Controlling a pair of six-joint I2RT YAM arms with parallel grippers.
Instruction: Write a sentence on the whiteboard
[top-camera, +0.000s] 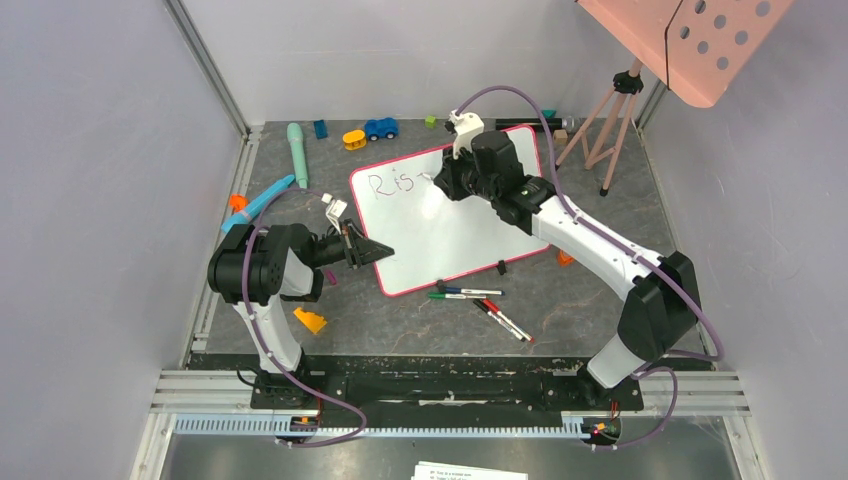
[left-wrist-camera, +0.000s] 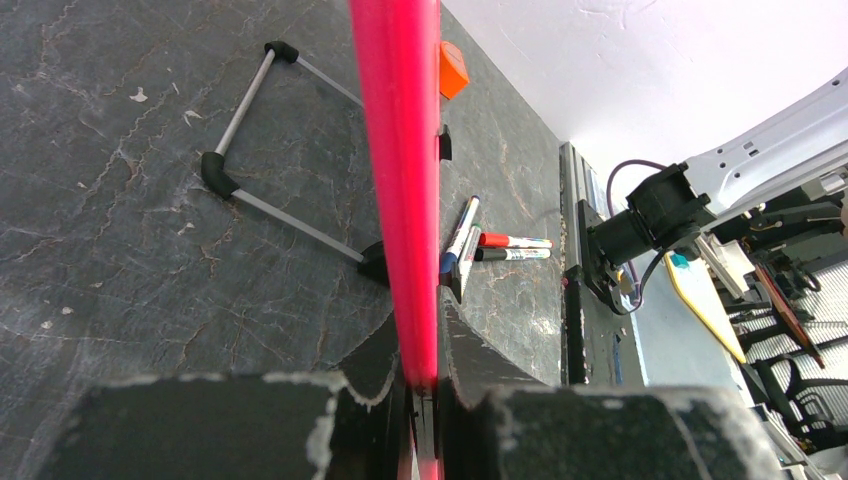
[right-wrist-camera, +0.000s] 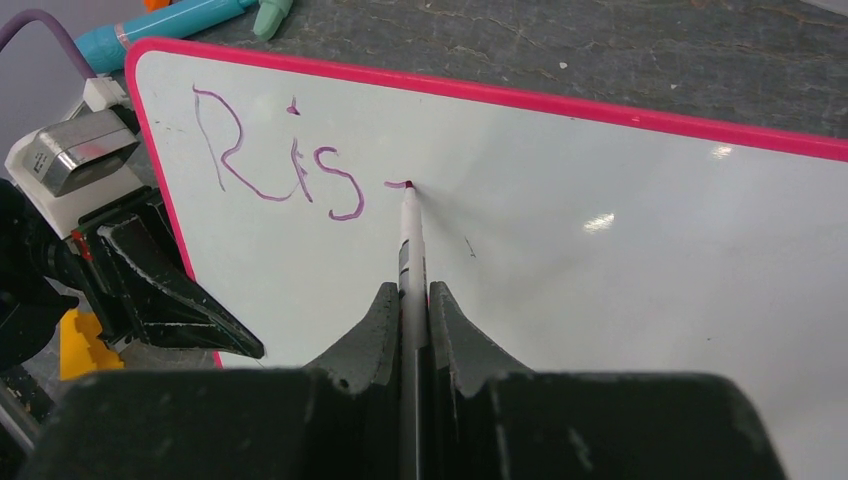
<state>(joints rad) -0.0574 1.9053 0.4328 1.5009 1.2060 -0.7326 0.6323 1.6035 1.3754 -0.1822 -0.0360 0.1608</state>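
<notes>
The whiteboard (top-camera: 450, 235), white with a pink-red rim, lies tilted in the middle of the table. Of the sentence (right-wrist-camera: 275, 160), the purplish letters "Ris" and a short stroke after them show near the board's top left corner. My right gripper (right-wrist-camera: 413, 292) is shut on a white marker (right-wrist-camera: 409, 240). The marker's tip touches the board at the end of that stroke. My left gripper (top-camera: 385, 252) is shut on the board's left rim (left-wrist-camera: 400, 150), which runs up between its fingers in the left wrist view.
Several loose markers (top-camera: 480, 300) lie in front of the board. An orange block (top-camera: 310, 321) sits near the left arm. Small toys (top-camera: 365, 133) and a teal tool (top-camera: 297, 147) lie along the back. A tripod (top-camera: 610, 120) carries a salmon perforated panel (top-camera: 690, 40) at the back right.
</notes>
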